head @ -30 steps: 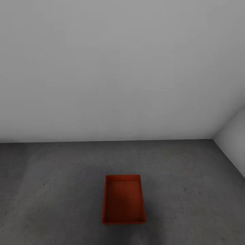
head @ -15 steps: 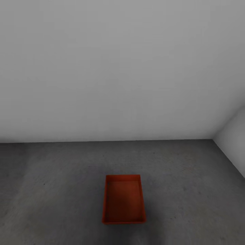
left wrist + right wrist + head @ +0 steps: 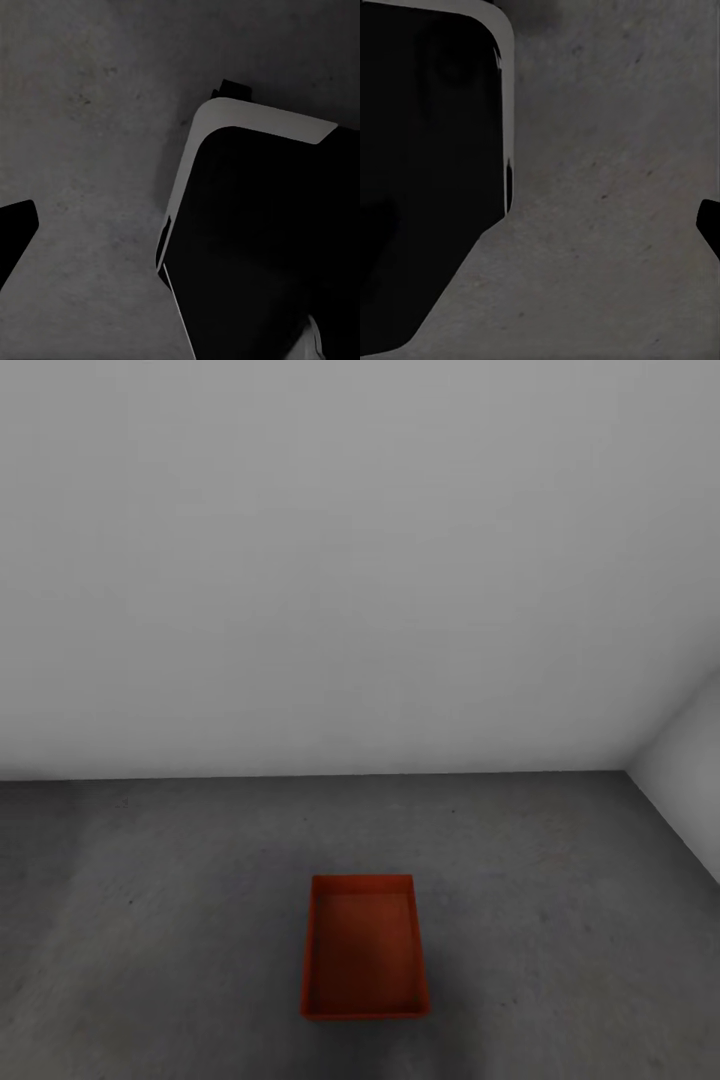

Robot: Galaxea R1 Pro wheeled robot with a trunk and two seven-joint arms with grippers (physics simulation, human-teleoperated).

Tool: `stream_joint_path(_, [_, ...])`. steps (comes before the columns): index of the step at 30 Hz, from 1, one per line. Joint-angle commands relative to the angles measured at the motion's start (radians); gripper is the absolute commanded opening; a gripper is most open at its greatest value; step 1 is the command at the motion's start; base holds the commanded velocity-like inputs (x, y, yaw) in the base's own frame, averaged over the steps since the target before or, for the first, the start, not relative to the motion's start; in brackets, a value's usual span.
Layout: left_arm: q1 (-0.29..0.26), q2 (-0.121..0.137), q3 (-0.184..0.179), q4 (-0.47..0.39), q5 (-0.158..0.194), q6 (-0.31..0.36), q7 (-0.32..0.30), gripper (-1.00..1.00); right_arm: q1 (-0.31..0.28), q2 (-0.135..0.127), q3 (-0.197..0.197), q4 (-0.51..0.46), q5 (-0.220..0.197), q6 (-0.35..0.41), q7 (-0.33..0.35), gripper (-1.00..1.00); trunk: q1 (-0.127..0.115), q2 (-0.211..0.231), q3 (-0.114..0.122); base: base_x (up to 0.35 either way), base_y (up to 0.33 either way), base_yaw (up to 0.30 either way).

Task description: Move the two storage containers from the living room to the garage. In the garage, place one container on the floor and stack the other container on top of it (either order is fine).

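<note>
One orange-red storage container (image 3: 363, 945) sits upright on the dark-grey concrete floor (image 3: 150, 920) of the garage, low in the head view and slightly right of centre. It is open-topped with nothing inside. In the left wrist view, my left gripper (image 3: 180, 247) hangs over bare floor; one dark fingertip (image 3: 16, 229) shows at the picture's edge with nothing against it. In the right wrist view, my right gripper (image 3: 540, 232) also hangs over the floor, one fingertip (image 3: 711, 225) at the edge. Both are away from the container.
A plain white wall (image 3: 350, 560) stands behind the container and meets a side wall (image 3: 685, 780) in a corner at the right. My black, white-edged base (image 3: 262, 240) (image 3: 427, 172) stands beside each gripper.
</note>
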Motion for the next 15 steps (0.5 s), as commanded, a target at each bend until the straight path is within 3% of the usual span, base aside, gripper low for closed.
stream_joint_path(1, [0.004,0.0,-0.008,0.0,0.008,-0.001,0.002,1.0,-0.001,0.0,-0.002,0.003,0.005,-0.01,-0.003,1.0,0.001,-0.002,0.0,0.0,0.0,0.071])
stream_joint_path(15, [0.007,-0.002,-0.008,0.0,0.008,-0.006,0.004,1.0,-0.001,0.002,-0.002,0.003,0.004,-0.024,0.003,1.0,0.001,-0.002,0.012,0.0,0.0,0.004])
